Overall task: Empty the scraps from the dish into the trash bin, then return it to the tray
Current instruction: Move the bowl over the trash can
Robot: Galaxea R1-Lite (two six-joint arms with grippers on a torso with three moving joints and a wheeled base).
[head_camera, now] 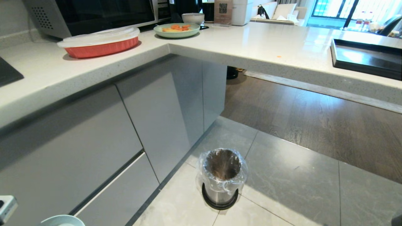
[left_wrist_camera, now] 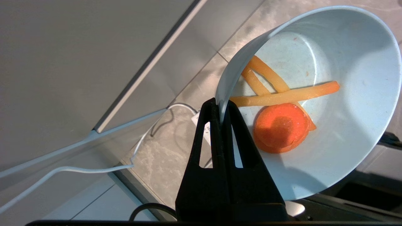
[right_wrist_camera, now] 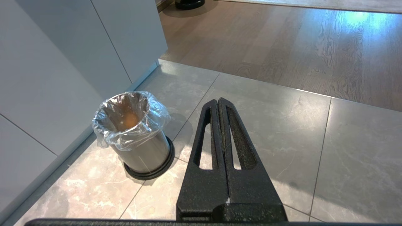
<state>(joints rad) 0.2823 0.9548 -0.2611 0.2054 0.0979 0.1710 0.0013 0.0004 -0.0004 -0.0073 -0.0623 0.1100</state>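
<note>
The left claw (left_wrist_camera: 222,110) pinches the rim of the small glossy pale-blue dish (left_wrist_camera: 329,103), low at near left, holding orange carrot scraps (left_wrist_camera: 280,128). The right claw (right_wrist_camera: 219,105) hangs pressed together above the floor, right of the bag-lined shiny metal trash bin (head_camera: 222,183).

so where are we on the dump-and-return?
Done: left tool is shut on the bowl rim, lifted off the tray. In hand: scraps remain inside; bowl isn't yet over the bin. Left: tip, return to tray.
</note>
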